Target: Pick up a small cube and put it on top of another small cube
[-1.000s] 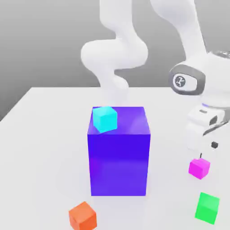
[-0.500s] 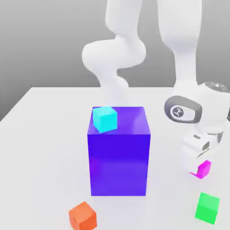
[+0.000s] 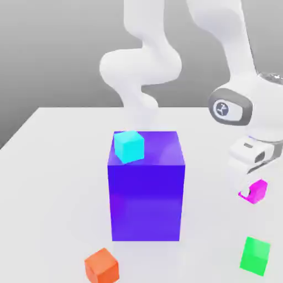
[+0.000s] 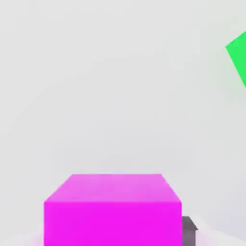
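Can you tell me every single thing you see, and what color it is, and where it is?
Big block: one, blue-purple, standing in the middle of the table
Small cube: one, cyan, on top of the big block
Small cube: one, magenta-pink, in the gripper at the exterior view's right
Small cube: one, green, on the table nearer the camera, at the exterior view's right
Small cube: one, orange, on the table nearer the camera, at the exterior view's left
Table: one, white, under everything
Robot arm: one, white, behind the big block and at the exterior view's right
Gripper: one, white, closed on the magenta-pink cube
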Available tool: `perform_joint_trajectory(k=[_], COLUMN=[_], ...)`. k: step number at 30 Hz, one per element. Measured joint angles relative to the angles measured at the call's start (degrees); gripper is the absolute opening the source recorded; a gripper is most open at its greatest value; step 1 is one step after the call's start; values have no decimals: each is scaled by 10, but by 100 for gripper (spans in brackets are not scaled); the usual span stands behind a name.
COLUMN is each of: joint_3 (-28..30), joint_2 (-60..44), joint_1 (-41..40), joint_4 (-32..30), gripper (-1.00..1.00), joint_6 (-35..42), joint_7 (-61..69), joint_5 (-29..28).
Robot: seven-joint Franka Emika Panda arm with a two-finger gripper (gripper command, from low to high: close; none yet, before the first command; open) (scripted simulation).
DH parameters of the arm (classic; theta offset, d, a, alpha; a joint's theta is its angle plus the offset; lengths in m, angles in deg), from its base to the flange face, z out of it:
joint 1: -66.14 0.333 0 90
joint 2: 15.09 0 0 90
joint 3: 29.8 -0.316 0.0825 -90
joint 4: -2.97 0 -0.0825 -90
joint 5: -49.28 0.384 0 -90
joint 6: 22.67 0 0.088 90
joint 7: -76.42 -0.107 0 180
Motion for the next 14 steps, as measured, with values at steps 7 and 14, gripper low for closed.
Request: perform_joint_trajectory(k=[7, 14], joint_3=[67, 95], joint_2=[-48, -118], joint_1=[-24, -7], joint_4=[127, 140], gripper=[-100, 100], joint_6=[77, 21], joint_7=[-133, -167], joint_5=[12, -23])
